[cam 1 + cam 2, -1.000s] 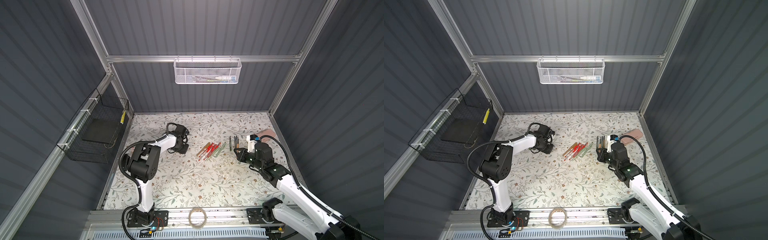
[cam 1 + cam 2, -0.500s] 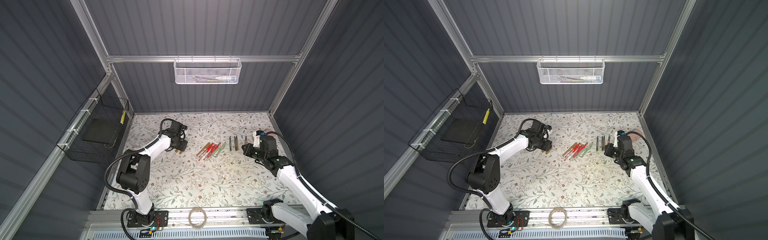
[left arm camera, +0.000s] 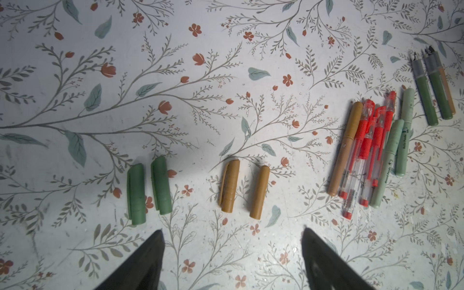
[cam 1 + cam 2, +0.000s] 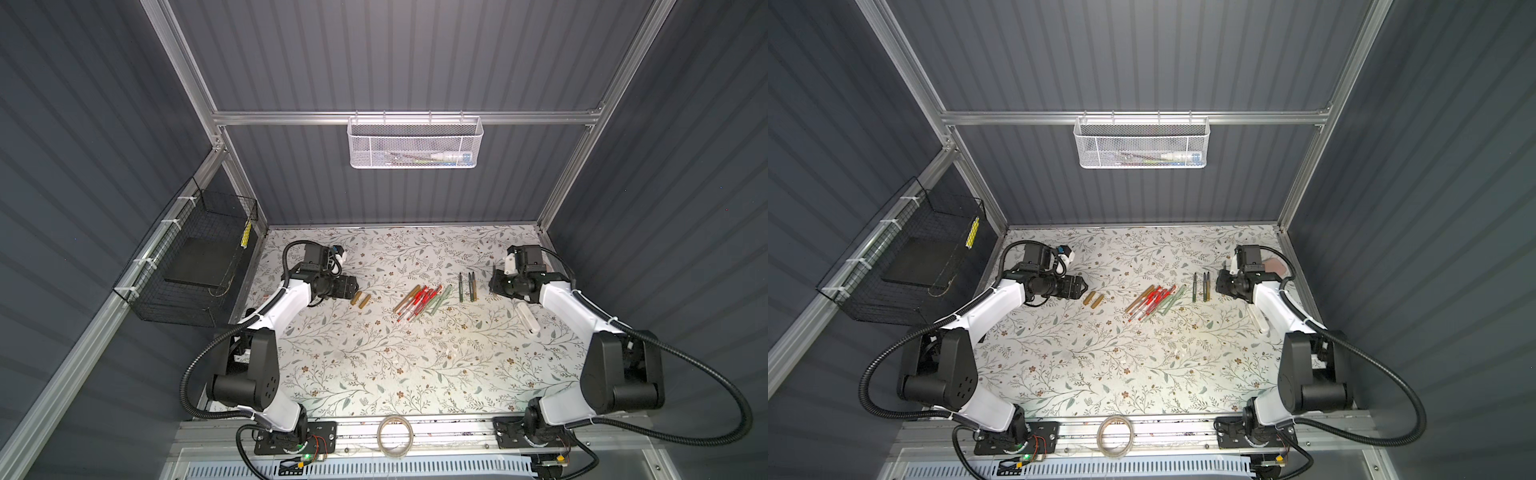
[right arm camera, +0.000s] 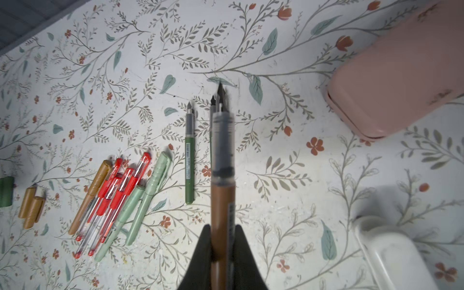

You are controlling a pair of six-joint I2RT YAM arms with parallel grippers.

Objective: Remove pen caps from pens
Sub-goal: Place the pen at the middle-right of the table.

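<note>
Just ahead of your left gripper point(image 3: 232, 231), whose fingers stand wide apart around nothing, two golden-brown caps point(image 3: 229, 187) lie side by side on the flowered table point(image 3: 175, 75). Two dark green caps point(image 3: 136, 193) lie ahead of one fingertip and off to that side. Your right gripper point(image 5: 223, 227) is clamped on the barrel of a golden-brown pen point(image 5: 222, 198), its bare nib pointing straight away from the fingers. It hangs over the two uncapped dark green pens point(image 5: 190, 170), hiding most of one; whether it touches the table cannot be told. Between your two grippers, well clear of both, lies the pile of capped pens point(image 3: 369, 150): one golden-brown, several clear ones with red caps, two pale green. A pink case point(image 5: 401, 75) sits beyond the held pen, to the side away from the pile. By my reading you are at the tail of one uncapping: the cap is off and lying with the rest, and the bare pen is due for the uncapped row. The next move calls for lowering the right gripper until the pen lies flat beside the green ones, then parting the fingers gently so it does not roll. After that, take a pen from the pile's edge, since they lie touching and overlapping.
</note>
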